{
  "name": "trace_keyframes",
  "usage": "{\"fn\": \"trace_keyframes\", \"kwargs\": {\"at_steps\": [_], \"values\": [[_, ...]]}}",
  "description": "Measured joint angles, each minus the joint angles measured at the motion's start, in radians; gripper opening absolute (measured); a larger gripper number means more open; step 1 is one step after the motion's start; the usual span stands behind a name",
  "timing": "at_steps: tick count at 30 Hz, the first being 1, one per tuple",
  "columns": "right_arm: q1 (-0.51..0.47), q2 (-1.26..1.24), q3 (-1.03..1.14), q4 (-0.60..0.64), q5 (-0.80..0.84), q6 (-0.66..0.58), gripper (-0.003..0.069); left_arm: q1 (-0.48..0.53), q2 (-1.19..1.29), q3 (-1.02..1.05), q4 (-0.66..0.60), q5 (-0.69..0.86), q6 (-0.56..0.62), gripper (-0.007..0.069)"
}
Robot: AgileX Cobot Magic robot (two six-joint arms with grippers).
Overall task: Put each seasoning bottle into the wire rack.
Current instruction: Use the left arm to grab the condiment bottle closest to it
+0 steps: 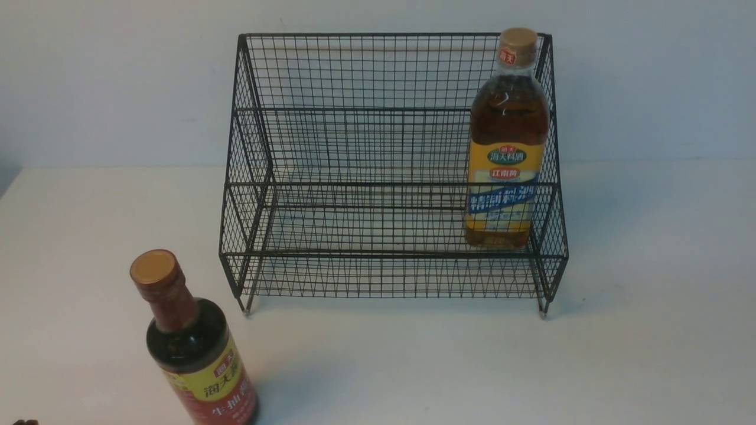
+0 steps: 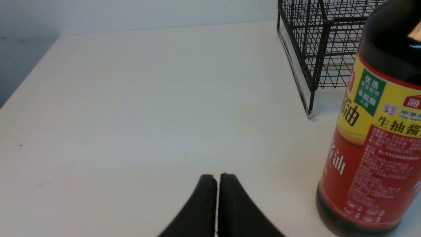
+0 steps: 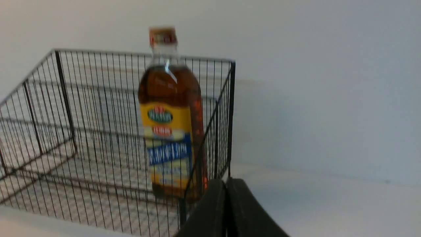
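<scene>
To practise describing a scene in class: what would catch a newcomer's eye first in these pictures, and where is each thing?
The big black wire rack at the back of the white table dominates. An amber bottle stands upright at the right end of its lower shelf, while a dark soy-sauce bottle stands outside it on the table, at the front left.

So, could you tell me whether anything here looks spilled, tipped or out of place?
Nothing is spilled or tipped. The amber bottle stands upright in the wire rack, but the soy-sauce bottle stands on the table, outside the rack.
</scene>
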Motion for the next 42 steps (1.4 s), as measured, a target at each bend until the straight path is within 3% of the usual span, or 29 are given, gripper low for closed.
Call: {"fn": "trace_keyframes", "kwargs": {"at_steps": [10,14,17,28,42], "values": [[0.0,-0.001,0.092,-0.006,0.0,-0.001,-0.0015,0.0,0.0,0.0,0.0,0.0,0.0,-0.0005],[-0.007,-0.046,0.12,-0.087,0.014,-0.003,-0.0015,0.0,0.0,0.0,0.0,0.0,0.0,-0.0005],[-0.039,-0.103,0.154,-0.13,0.032,-0.002,-0.0015,0.0,0.0,0.0,0.0,0.0,0.0,-0.0005],[-0.203,-0.197,0.166,-0.11,0.16,-0.001,-0.0015,0.0,0.0,0.0,0.0,0.0,0.0,-0.0005],[-0.267,-0.197,0.164,-0.11,0.177,-0.001,-0.0015,0.0,0.0,0.0,0.0,0.0,0.0,-0.0005]]}}
